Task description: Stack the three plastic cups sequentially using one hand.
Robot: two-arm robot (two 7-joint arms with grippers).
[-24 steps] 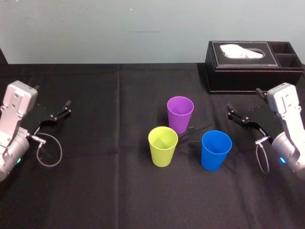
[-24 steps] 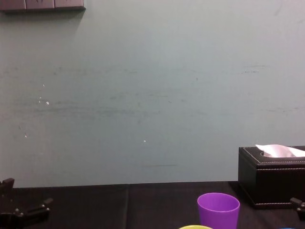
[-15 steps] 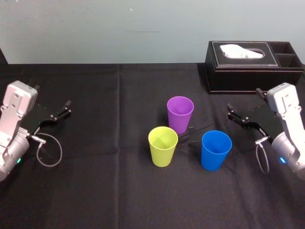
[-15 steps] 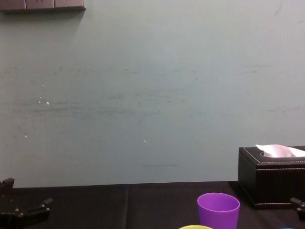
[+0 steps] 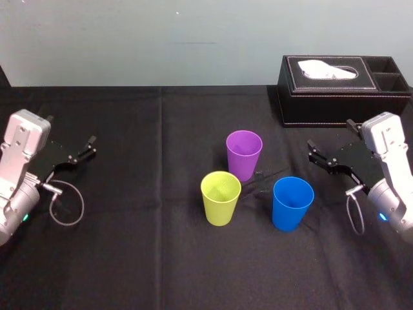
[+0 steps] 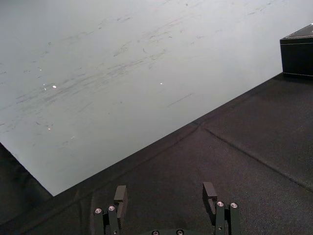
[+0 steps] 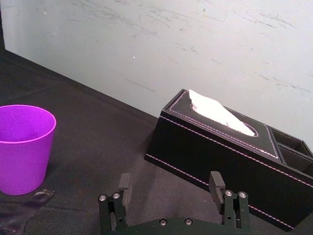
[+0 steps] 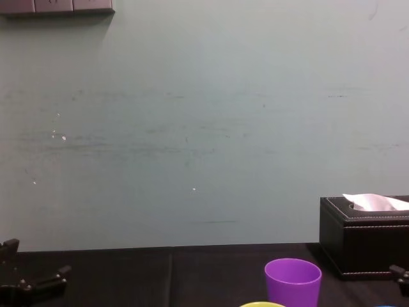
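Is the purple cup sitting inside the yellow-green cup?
No, the purple cup stands upright on its own behind the yellow-green cup, whose open mouth has nothing in it.

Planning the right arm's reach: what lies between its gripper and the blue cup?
Head view: only bare black tablecloth between the right gripper and the blue cup.

right gripper | fingers apart | over black cloth [image 6: 244, 147] | black box [image 6: 298, 55] beyond
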